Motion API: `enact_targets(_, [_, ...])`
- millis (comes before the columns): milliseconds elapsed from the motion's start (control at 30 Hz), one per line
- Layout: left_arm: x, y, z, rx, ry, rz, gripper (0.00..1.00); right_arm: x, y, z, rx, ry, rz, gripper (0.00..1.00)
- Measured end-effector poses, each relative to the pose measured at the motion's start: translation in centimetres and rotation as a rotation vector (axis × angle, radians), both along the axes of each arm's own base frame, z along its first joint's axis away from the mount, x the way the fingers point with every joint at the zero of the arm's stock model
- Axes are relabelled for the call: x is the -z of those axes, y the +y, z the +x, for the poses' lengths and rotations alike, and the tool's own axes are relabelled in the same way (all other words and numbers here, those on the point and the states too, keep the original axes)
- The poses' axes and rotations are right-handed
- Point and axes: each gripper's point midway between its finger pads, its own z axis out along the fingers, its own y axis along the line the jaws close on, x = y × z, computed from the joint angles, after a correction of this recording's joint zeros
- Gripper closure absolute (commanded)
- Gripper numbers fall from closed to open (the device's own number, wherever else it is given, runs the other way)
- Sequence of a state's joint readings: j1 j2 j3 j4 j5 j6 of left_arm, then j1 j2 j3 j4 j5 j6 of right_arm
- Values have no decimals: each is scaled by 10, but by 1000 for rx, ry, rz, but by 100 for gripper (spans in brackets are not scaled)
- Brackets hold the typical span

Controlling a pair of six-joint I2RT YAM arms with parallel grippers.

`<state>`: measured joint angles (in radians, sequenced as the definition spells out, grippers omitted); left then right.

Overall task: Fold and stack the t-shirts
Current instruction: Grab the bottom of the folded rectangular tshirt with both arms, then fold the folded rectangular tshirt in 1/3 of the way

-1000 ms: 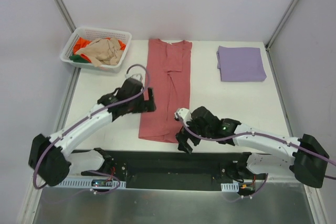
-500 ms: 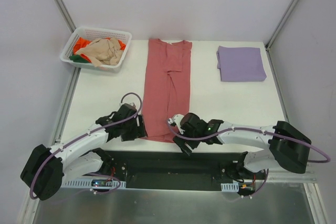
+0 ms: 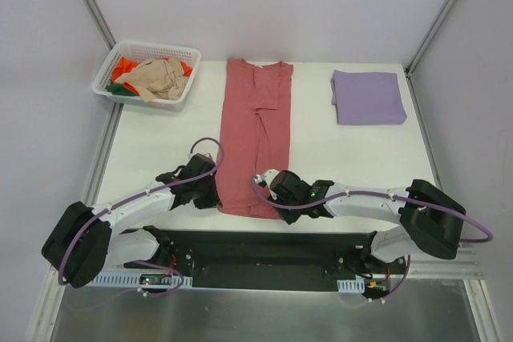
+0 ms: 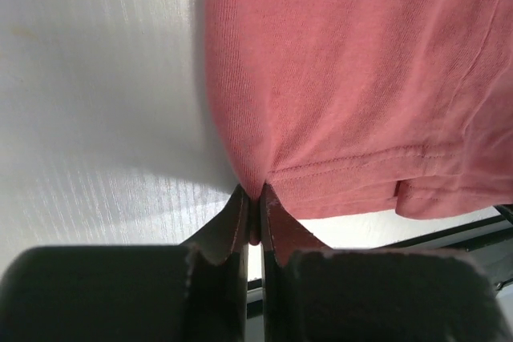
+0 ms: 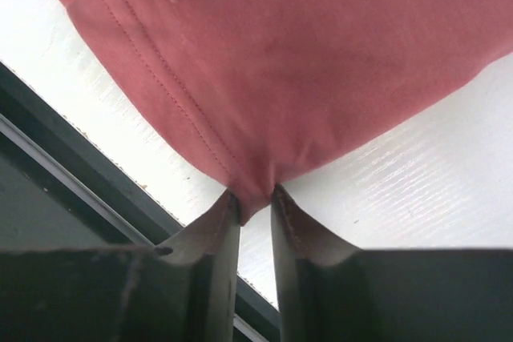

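Hem of rose-red t-shirt [image 3: 255, 130] | left gripper [image 4: 252, 196] pinches it | right gripper [image 5: 255, 199] pinches it

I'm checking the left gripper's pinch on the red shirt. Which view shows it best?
Left wrist: the left gripper is shut on the rose-red shirt at its hem corner, close up. Top external shows it small. Right wrist shows only the right gripper pinching the other corner.

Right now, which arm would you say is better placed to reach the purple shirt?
Right, probably: the purple shirt lies far right, though left claw and right claw pinch the red shirt.
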<state>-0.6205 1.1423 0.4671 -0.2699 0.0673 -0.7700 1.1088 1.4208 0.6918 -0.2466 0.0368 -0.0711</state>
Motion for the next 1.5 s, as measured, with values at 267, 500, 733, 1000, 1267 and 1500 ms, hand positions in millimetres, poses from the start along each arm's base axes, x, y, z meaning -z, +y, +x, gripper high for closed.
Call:
enact_targets(267, [-2, 0, -9, 14, 5, -29, 100, 0, -1, -8, 32, 37, 27, 99])
enact_targets(500, [-4, -1, -55, 81, 42, -182, 100, -3, -1, -59, -33, 144, 85, 99])
enact_targets(733, [-36, -12, -64, 86, -77, -383, 100, -20, -2, -68, -1, 146, 147, 100])
enact_targets(1000, [-74, -13, -26, 16, -222, -361, 100, -67, 11, -10, 98, -60, 239, 100])
enact_targets(1267, [-119, -19, 54, -64, -400, -201, 100, -118, 21, 77, 187, -290, 280, 100])
enact_targets(1500, [-140, -26, 120, -101, -461, -94, 100, -121, 16, 131, 259, -351, 236, 100])
